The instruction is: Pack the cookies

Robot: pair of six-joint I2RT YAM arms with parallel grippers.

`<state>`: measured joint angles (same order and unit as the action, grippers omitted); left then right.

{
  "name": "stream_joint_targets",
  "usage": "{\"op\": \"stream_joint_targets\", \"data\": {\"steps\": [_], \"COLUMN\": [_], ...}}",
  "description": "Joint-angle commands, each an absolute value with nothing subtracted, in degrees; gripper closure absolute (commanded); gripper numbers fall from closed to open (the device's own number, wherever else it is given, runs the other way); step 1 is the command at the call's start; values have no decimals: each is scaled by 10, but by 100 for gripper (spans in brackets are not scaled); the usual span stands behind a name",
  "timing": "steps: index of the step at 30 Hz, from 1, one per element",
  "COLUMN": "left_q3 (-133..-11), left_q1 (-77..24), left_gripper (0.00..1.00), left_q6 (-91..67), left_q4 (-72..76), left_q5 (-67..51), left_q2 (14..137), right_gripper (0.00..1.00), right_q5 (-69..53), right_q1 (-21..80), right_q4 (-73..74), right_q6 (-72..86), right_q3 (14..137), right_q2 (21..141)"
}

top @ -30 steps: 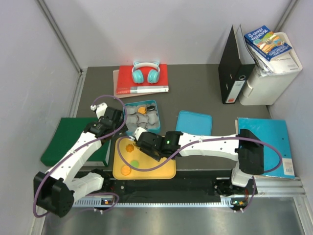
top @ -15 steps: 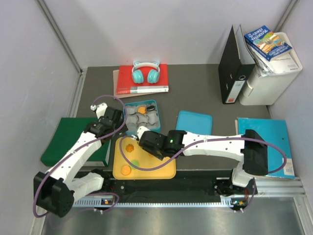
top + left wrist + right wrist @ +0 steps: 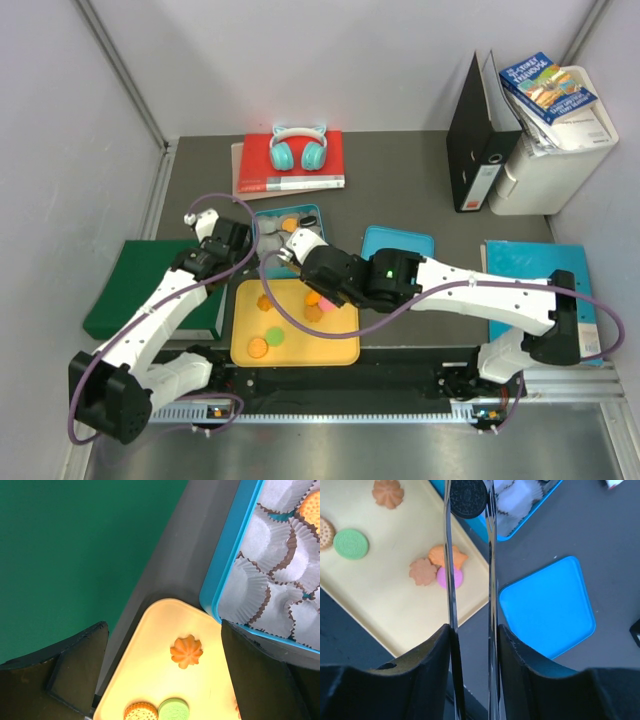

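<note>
Above the near rim of the open blue rectangular tin (image 3: 221, 565) lined with white pleated paper cups (image 3: 250, 582), the right gripper (image 3: 468, 502) pinches a black round sandwich cookie (image 3: 468, 496) between its thin fingertips; an orange scalloped cookie (image 3: 388, 492), a green round cookie (image 3: 351, 543) and a pink round cookie (image 3: 450, 577) lie loose on the flat yellow plastic tray (image 3: 385, 580). Over that tray's far left corner the left gripper (image 3: 163, 625) hangs with jaws spread wide, nothing between them.

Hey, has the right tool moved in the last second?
Yes. The right tool, shut on a black cookie, went mainly up, with only a small shift sideways, near the yellow tray's far edge by the blue tin.
</note>
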<state>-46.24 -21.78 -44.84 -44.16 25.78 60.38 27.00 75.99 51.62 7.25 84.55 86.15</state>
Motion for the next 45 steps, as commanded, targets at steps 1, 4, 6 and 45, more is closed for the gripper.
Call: {"op": "stream_joint_targets", "data": {"steps": [1, 4, 6, 45], "left_q3": [-488, -491, -495, -475], "left_q1": [-214, -213, -212, -188], "left_gripper": [2, 2, 2, 2], "left_q6": [-441, -439, -436, -424], "left_q4": [-439, -439, -440, -413], "left_q5": [267, 267, 268, 231], "left_q2": [602, 605, 606, 630], "right_gripper": [60, 60, 60, 59], "right_q5": [319, 309, 298, 205], "right_q1": [746, 719, 698, 602], "right_q4": [512, 489, 472, 424], "right_q6": [47, 40, 35, -8], "right_q3": [886, 889, 889, 992], "right_q2": [845, 851, 860, 1050]}}
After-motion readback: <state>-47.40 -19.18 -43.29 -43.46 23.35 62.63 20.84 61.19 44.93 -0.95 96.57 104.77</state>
